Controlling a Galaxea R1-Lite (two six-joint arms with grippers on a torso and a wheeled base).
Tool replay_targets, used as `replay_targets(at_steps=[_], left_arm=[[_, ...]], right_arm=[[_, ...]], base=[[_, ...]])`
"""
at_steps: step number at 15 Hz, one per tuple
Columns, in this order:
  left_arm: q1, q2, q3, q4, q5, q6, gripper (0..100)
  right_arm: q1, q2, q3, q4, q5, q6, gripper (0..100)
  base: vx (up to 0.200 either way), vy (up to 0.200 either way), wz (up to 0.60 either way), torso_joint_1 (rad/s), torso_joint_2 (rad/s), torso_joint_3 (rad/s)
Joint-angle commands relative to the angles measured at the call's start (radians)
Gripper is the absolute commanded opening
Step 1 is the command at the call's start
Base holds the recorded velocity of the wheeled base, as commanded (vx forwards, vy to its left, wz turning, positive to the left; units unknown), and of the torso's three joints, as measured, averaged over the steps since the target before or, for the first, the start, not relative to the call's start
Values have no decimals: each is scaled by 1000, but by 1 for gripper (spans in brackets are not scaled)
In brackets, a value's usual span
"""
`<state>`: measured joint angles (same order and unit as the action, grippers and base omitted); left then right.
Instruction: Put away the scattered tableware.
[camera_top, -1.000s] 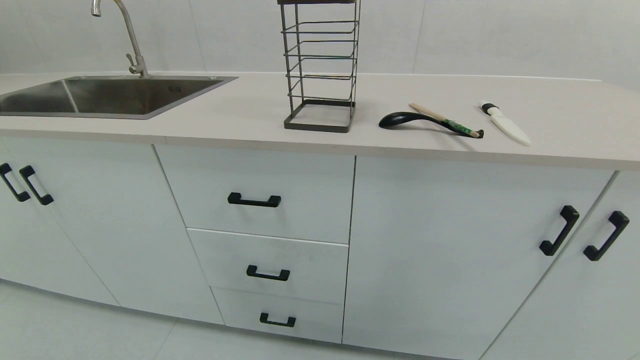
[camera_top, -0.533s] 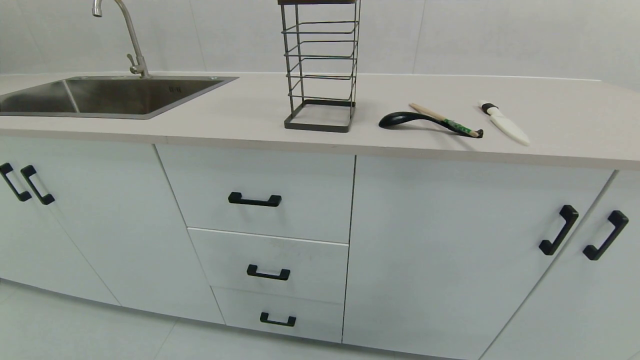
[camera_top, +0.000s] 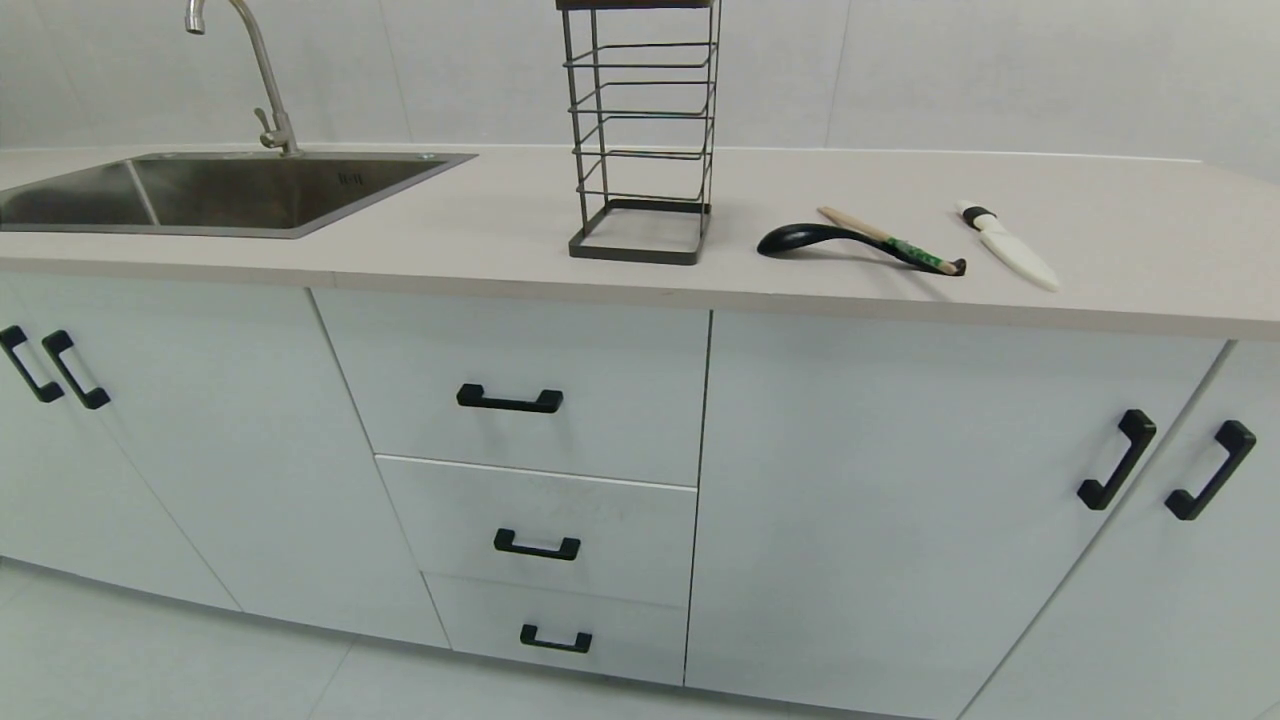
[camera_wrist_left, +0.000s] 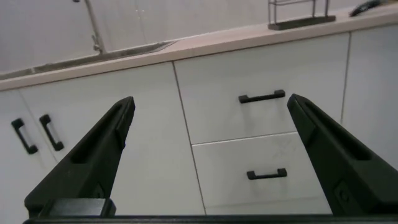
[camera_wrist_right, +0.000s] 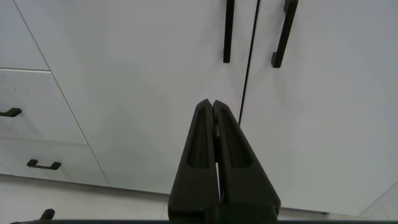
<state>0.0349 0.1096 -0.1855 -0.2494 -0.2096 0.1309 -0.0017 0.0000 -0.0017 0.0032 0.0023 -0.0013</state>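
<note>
3 utensils lie on the countertop (camera_top: 400, 240) beside the wire rack (camera_top: 640, 130), well above both grippers: black ladle (camera_top: 850, 243), white knife (camera_top: 1010, 250), and wooden chopsticks (camera_top: 860, 226) touching the ladle. The left gripper (camera_wrist_left: 211, 102) is spread wide before the drawers (camera_wrist_left: 261, 99); the right gripper (camera_wrist_right: 214, 104) is pressed closed before the cabinet doors (camera_wrist_right: 155, 74).

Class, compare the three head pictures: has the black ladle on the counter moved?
No. The black ladle lies just as far to the right of the wire rack as before.
</note>
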Motion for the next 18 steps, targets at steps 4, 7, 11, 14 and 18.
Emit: replay_targets(at_steps=[4,7,11,14,18], left_arm=[[-21,343,-111,-10,-139,139,100],[-29,524,-134,-8,-212,274,100],[-49,763,-235,-11,-214,418,100],[-299,892,-238,-4,-209,527,100],[-429,1032,-241,-5,-168,662,100]], right_arm=[[0,2,0,0,1,0,0],[0,2,0,0,1,0,0],[0,2,0,0,1,0,0],[0,2,0,0,1,0,0],[0,2,0,0,1,0,0]], base=[[0,0,0,0,0,0],[0,0,0,0,0,0],[0,0,0,0,0,0],[0,0,0,0,0,0],[0,0,0,0,0,0]])
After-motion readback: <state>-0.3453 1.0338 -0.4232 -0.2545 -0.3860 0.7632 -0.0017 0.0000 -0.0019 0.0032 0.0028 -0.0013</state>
